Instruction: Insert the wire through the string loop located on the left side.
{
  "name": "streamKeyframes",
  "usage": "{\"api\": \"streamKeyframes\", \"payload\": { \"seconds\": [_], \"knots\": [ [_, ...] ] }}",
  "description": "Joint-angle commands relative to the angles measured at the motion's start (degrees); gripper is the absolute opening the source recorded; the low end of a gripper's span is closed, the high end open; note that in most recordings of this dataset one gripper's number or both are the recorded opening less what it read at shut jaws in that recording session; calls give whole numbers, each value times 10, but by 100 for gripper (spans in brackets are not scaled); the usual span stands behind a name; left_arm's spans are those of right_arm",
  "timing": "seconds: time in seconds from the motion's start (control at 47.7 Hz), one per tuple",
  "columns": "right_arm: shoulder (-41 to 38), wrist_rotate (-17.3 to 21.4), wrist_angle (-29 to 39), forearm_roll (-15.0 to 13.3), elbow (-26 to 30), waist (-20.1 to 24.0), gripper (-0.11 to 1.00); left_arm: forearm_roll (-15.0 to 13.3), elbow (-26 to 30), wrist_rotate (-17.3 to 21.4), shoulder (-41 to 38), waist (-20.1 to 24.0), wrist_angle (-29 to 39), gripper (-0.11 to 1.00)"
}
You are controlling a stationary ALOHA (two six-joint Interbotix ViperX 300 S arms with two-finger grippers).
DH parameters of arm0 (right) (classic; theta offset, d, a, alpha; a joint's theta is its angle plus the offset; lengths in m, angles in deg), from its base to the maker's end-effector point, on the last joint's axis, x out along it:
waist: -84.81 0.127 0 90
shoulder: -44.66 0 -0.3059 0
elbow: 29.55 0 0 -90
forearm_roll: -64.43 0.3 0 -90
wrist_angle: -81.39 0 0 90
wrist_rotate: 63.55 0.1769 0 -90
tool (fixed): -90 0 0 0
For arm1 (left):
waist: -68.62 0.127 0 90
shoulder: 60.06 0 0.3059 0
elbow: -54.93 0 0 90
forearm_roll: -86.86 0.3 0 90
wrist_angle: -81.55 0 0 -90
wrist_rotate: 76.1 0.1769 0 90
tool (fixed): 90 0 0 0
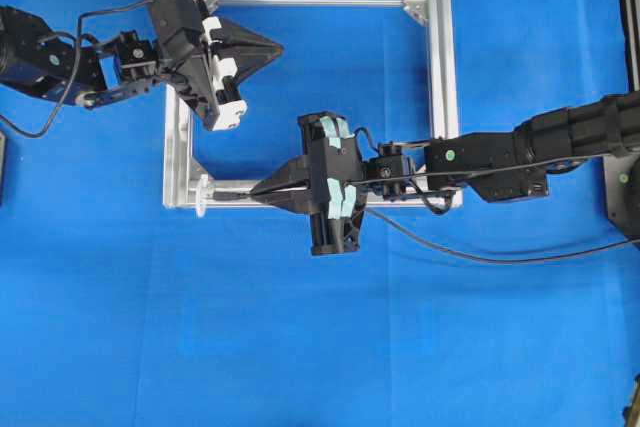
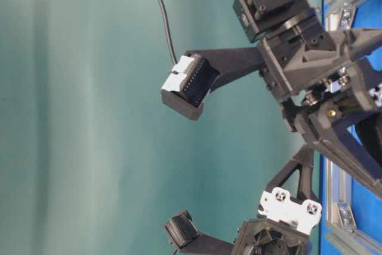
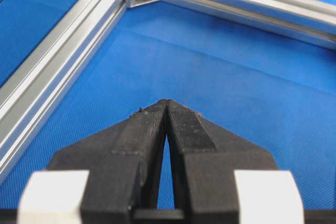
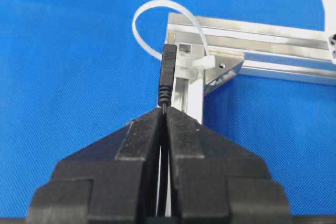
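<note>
I am pinching the wire (image 4: pixel 167 72) tight in my right gripper (image 4: pixel 164 111), its plug tip pointing at the string loop (image 4: pixel 157 14) on the frame (image 4: pixel 252 30) corner just beyond, perhaps not quite inside it, while my left gripper (image 3: pixel 167 103) is hanging shut and empty farther off.
</note>
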Motion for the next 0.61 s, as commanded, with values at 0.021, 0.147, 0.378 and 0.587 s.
{"api": "streamKeyframes", "payload": {
  "seconds": [0.021, 0.147, 0.378, 0.587],
  "knots": [
    [10, 1, -2, 0, 11, -1, 0, 2, 4, -1, 18, 1, -4, 0],
    [10, 1, -3, 0, 10, 0, 0, 2, 4, -1, 18, 0, -4, 0],
    [7, 1, -3, 0, 17, 0, 1, 2, 4, -1, 18, 2, -4, 0],
    [-7, 1, -1, 0, 38, -2, 1, 2, 4, 0, 18, 2, -3, 0]
  ]
}}
